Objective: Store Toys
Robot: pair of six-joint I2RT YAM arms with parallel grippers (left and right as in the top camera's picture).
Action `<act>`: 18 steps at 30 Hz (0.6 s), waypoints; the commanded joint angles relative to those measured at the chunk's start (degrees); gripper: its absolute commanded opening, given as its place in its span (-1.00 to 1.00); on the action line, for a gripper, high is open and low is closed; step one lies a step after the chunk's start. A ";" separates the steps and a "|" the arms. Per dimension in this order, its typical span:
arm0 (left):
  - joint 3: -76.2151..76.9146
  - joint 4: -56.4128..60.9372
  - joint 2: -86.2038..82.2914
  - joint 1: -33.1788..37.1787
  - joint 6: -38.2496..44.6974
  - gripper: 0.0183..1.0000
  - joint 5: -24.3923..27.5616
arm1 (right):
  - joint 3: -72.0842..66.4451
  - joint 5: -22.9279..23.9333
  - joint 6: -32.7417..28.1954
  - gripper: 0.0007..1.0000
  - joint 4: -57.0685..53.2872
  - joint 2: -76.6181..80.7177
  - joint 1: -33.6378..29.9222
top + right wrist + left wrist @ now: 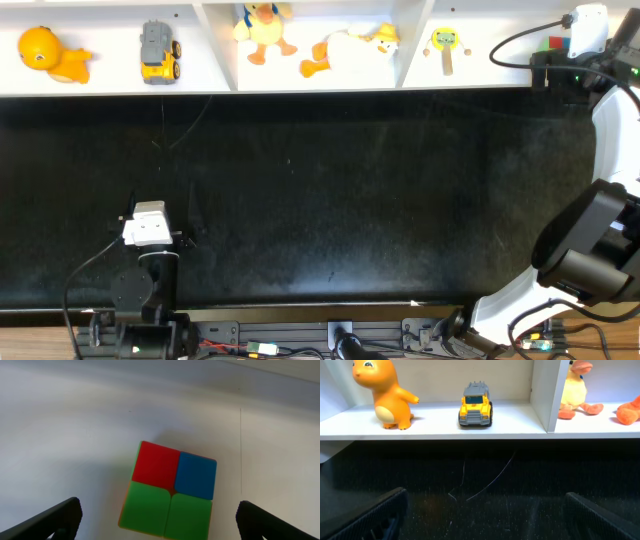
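My right claw (157, 510) is released, its fingers (55, 520) spread wide, and the coloured cube (170, 491) lies on the shelf (60, 420) straight ahead between them, touching neither.

Saw a black desk (330, 200), scuffed with fine pale scratches. Noted a white shelf (110, 88) along its far edge, split by upright dividers. Found in the left compartment an orange figure (50, 52) and a yellow-grey toy truck (159, 52), both upright, well apart. Found in the next a yellow plush duck (264, 30) near a white plush toy (345, 50) lying down. Spotted farther right a small stick toy (446, 47) lying flat, then a coloured cube (170, 492) resting on the white board.
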 commanded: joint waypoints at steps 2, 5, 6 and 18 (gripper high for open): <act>-0.22 0.07 -0.52 0.39 0.90 1.00 0.15 | 0.35 -1.05 1.51 0.99 0.26 -3.58 0.74; -0.22 0.07 -0.52 0.39 0.90 1.00 0.15 | -1.99 -1.27 1.55 0.99 0.35 -5.86 1.20; -0.22 0.07 -0.52 0.39 0.90 1.00 0.15 | -2.75 -1.25 1.57 0.99 0.37 -6.54 1.29; -0.22 0.07 -0.52 0.39 0.92 1.00 0.15 | -22.99 1.33 3.89 0.99 2.91 -22.67 1.31</act>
